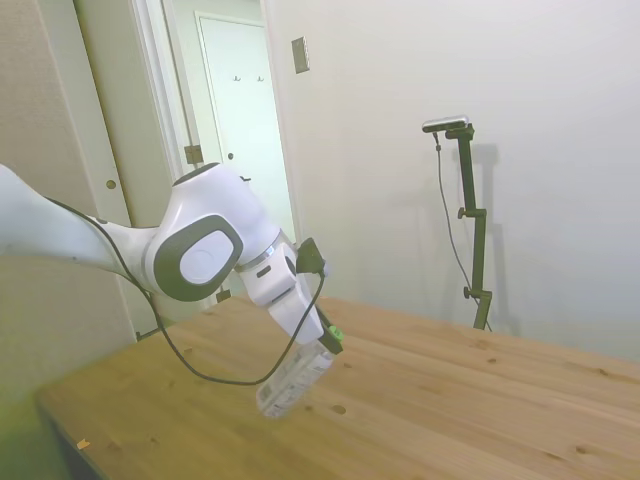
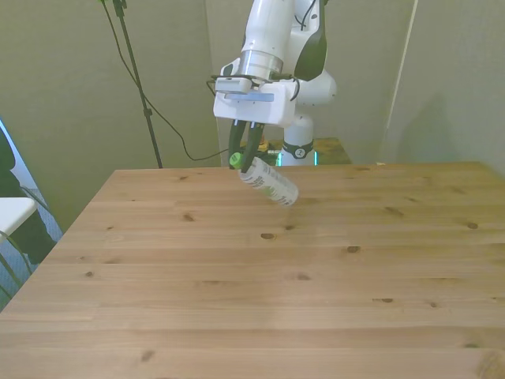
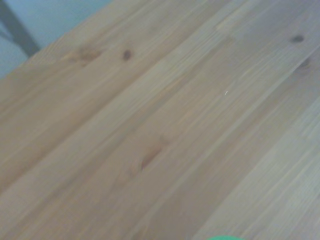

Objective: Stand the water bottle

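Pincer point(image 1: 328, 338) in the side view grips the water bottle point(image 1: 294, 378) near its green cap, closed tight on the neck. It hangs tilted above the counter point(image 1: 450, 400), bottom end lowest. Nothing else lies near.

From the front, the pincer point(image 2: 244, 154) holds the bottle point(image 2: 268, 183) slanting toward the front view's right, over bare wood point(image 2: 237, 300).

Up close, only planks point(image 3: 150, 125) and a green sliver point(image 3: 225, 238) show.

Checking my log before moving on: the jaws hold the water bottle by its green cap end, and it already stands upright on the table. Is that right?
Not quite. The gripper does hold the water bottle at its green cap end, but the side view shows it tilted, base slanting down toward the table, not yet upright.
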Robot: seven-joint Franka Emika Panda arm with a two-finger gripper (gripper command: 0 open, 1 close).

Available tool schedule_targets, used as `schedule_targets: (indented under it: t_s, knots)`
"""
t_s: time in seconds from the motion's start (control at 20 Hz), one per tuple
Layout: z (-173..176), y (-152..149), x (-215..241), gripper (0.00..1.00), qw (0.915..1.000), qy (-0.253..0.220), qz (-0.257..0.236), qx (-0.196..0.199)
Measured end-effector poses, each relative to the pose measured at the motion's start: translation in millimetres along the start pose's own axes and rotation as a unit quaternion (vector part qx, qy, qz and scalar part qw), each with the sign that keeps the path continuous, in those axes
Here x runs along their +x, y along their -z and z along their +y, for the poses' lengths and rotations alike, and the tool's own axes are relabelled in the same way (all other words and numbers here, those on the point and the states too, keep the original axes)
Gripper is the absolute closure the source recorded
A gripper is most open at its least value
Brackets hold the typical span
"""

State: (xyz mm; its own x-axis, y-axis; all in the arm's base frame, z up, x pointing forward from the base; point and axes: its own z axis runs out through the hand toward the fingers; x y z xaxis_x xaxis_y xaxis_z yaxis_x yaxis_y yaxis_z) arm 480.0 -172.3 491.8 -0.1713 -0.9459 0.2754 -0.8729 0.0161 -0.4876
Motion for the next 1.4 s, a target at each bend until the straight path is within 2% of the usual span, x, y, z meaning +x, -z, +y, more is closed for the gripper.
schedule_targets:
  t_s: [0.2, 0.4, 0.5, 0.7, 0.8, 0.9, 1.2, 1.4]
  knots:
    - [-23.5, -13.4, 24.8, 1.0, 0.9959, -0.058, 0.068, 0.015]
    - [-49.9, -6.3, 34.8, 1.0, 0.9844, -0.094, 0.144, 0.039]
    - [-60.5, -11.7, 21.4, 1.0, 0.9784, -0.102, 0.175, 0.043]
    - [-75.8, -48.3, -16.5, 1.0, 0.9762, -0.109, 0.184, 0.034]
    - [-84.1, -56.9, -21.5, 1.0, 0.9762, -0.108, 0.185, 0.034]
    - [-89.4, -58.1, -22.3, 1.0, 0.9751, -0.105, 0.193, 0.035]
    - [-93.8, -55.5, -43.0, 1.0, 0.9631, -0.093, 0.248, 0.047]
    - [-96.1, -59.2, -59.4, 1.0, 0.9532, -0.106, 0.279, 0.048]
